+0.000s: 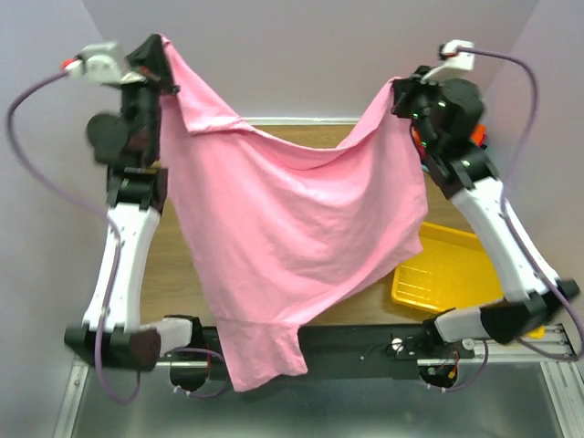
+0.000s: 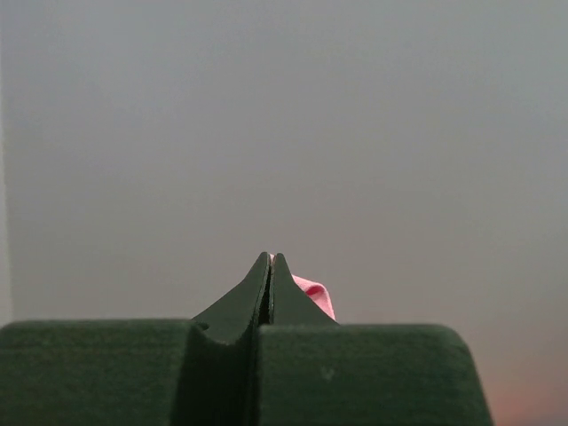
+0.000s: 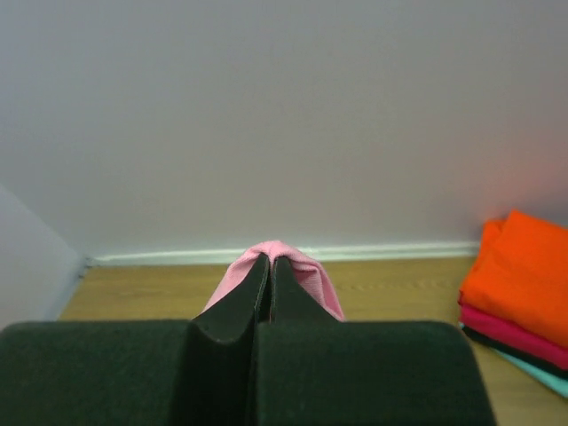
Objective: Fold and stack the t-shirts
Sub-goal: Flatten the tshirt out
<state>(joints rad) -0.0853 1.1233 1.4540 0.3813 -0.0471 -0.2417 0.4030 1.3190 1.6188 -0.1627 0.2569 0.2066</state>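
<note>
Pink cloth fills the middle of the top view. The light pink t-shirt (image 1: 292,228) hangs spread between both arms, lifted above the wooden worktop (image 1: 169,265). Its two held points sit high at the upper left and upper right of the frame, and the top edge sags between them. Its lower end droops past the near edge of the worktop and over the black rail (image 1: 347,342) at bottom centre.

On my left wrist feed the left tool (image 2: 270,259) is clenched, with a small fold of the pink shirt peeking out just right of its tips. Behind it I see only blank grey wall (image 2: 284,115). The right tool (image 3: 269,259) is likewise pinched tight on a bunch of pink cloth that bulges around its tips.

Pale grey walls close the room in on three sides. In the right wrist view a white strip (image 3: 399,252) runs where the back wall meets the brown wood, and a corner shows at the left.

At the right edge of that view a folded stack lies on the worktop. The orange t-shirt (image 3: 519,275) is on top, then the crimson t-shirt (image 3: 506,327), a dark t-shirt (image 3: 510,346), and the teal t-shirt (image 3: 543,374) at the bottom.

A yellow tray (image 1: 447,274) sits at the lower right of the top view, partly behind the hanging shirt's edge.
</note>
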